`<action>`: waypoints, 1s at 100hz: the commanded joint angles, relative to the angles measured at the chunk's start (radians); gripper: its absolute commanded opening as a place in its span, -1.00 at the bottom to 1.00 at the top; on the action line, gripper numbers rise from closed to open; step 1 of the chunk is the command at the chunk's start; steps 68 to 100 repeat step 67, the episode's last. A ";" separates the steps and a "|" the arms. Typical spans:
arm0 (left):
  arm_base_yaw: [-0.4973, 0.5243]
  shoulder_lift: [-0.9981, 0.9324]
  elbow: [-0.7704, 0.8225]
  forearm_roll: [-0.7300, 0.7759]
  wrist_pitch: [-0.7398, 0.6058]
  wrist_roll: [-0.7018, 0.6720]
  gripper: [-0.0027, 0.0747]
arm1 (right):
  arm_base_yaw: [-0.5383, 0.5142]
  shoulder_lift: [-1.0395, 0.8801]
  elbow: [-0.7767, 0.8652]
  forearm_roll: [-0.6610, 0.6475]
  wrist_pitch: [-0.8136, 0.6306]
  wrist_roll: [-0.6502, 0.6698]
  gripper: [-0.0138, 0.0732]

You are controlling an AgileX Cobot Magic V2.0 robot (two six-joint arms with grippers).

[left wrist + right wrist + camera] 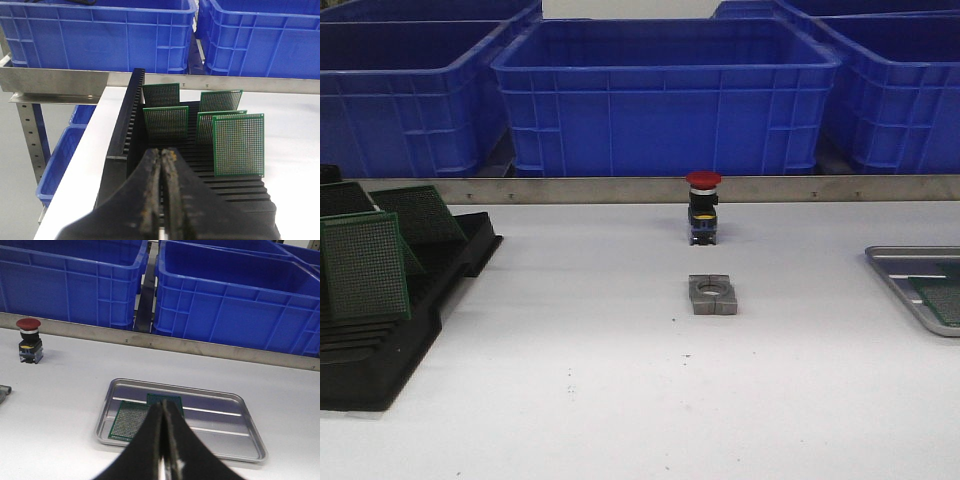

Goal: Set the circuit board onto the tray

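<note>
Blue crates (665,95) fill the top of the front view, white table (620,400) below w/ black slotted rack (390,330) at lower left. Silvery tray (910,262) sits at the right edge, two green boards already lying flat in it. Circuit board (239,145) nearest the left gripper (161,165) stands upright in the rack, four more behind. Left gripper: fingers pressed together, holding nothing, just short of the rack. Right gripper (162,427) likewise closed & empty, above the tray. Board looks thin, stiff, light, prob. slick on the faces, so I'd pinch its top edge & lift straight out of the slot.
</note>
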 commanded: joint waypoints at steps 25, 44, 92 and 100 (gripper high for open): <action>0.003 -0.031 0.030 0.000 -0.078 -0.009 -0.97 | 0.003 -0.020 0.002 -0.015 -0.068 0.008 -0.82; 0.003 -0.031 0.030 0.000 -0.078 -0.009 -0.97 | 0.003 -0.020 0.002 -0.015 -0.064 0.008 -0.82; 0.003 -0.031 0.030 0.000 -0.078 -0.009 -0.97 | 0.003 -0.020 0.002 -0.015 -0.064 0.008 -0.82; 0.003 -0.031 0.030 0.000 -0.078 -0.009 -0.97 | 0.003 -0.020 0.002 -0.015 -0.064 0.008 -0.82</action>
